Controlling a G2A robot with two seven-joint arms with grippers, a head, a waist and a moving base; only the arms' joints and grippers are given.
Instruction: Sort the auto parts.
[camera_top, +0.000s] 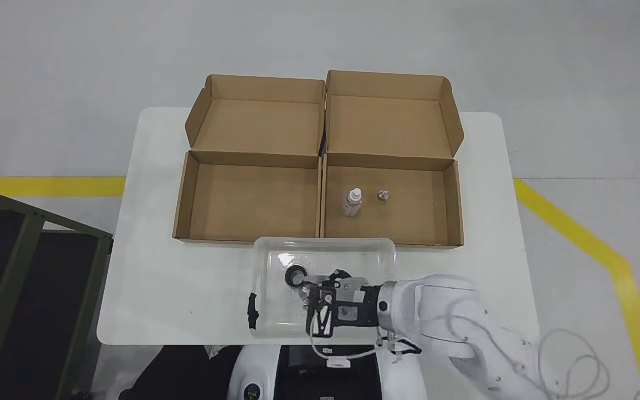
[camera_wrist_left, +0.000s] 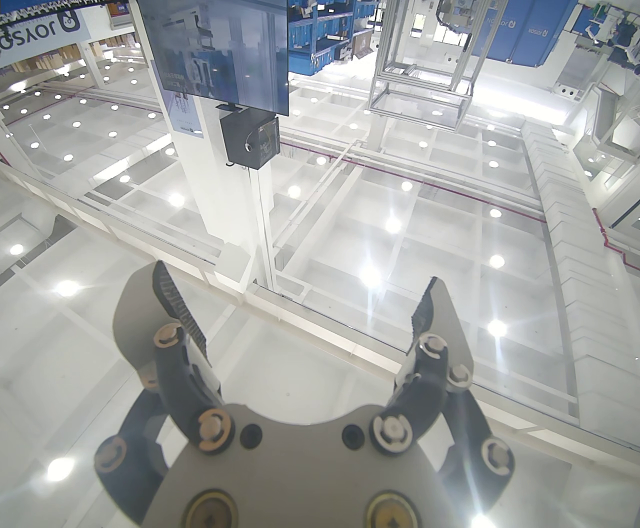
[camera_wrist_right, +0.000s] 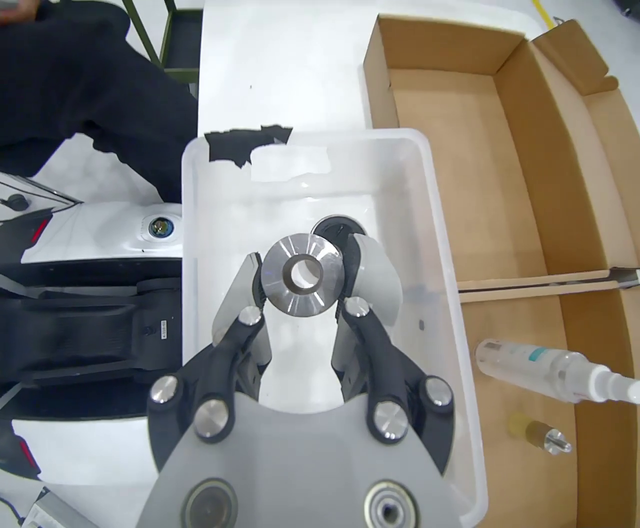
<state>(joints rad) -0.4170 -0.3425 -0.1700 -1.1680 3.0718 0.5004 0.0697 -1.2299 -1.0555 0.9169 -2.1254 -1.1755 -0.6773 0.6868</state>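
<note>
Clamped between the right gripper (camera_wrist_right: 305, 270) jaws: a steel ring (camera_wrist_right: 304, 299), pinched by its outer edge, one toothed pad on each side. Round, thick, bright machined metal, with faint radial streaks across the flat face and a dark-lipped bore straight through the middle. Flat face turned toward the wrist camera, inside the outline of a clear plastic bin (camera_wrist_right: 452, 320). Lifted off the bin floor.

Just past the jaw tips, on the bin floor: a black round part (camera_wrist_right: 332, 226), half hidden behind the ring and one finger. Farther past the tips, on the bin's end wall: a torn strip of black tape (camera_wrist_right: 240, 145).

Off to one side of the jaws, along the bin's long wall: a cardboard box (camera_wrist_right: 520, 320) with its lid folded back. Inside it, level with the base of the jaws: a clear spray bottle (camera_wrist_right: 545, 367) standing upright, and near it, apart from it, a small metal fitting (camera_wrist_right: 542, 436) with a yellowish end. Ahead of the tips on that same side, wall to wall with the first: a second cardboard box (camera_wrist_right: 450, 165), also open. Bin and both boxes on a white table (camera_top: 150, 250).

Left gripper (camera_wrist_left: 297, 300): aimed up at ceiling lights, jaws spread wide and released.
</note>
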